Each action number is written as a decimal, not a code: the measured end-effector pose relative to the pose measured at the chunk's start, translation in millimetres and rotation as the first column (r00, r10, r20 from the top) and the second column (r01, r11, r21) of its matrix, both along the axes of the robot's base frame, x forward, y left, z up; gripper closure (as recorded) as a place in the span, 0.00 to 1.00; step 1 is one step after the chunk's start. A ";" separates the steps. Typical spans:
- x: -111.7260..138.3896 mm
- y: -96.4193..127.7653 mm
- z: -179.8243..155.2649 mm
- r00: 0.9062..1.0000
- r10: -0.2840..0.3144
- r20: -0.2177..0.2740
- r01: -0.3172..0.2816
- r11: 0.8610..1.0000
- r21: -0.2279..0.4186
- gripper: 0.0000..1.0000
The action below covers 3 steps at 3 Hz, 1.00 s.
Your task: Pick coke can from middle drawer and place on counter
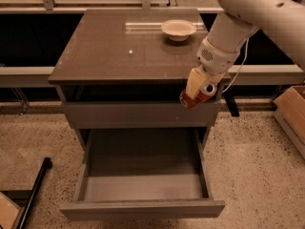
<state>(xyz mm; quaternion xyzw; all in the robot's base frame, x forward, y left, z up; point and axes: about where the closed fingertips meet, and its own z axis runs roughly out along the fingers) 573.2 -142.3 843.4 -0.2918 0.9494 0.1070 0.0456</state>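
The middle drawer is pulled wide open below the cabinet, and its inside shows nothing. The counter is the glossy grey-brown top above it. My gripper hangs at the counter's front right corner, just below its edge, in front of the upper drawer front. It is shut on the coke can, a small red can held tilted, its lower end pointing down-left.
A shallow white bowl sits at the counter's back right. A cardboard box stands on the floor at the right. A black pole lies at the lower left. The closed grey drawer front sits above the open drawer.
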 end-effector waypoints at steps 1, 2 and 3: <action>6.4 -5.2 49.2 0.993 0.003 0.115 0.008 0.996 -0.091 1.00; 36.6 -0.3 95.1 0.967 -0.010 0.255 0.037 0.994 -0.102 1.00; 91.1 18.0 127.9 0.921 -0.023 0.389 0.040 0.999 -0.035 1.00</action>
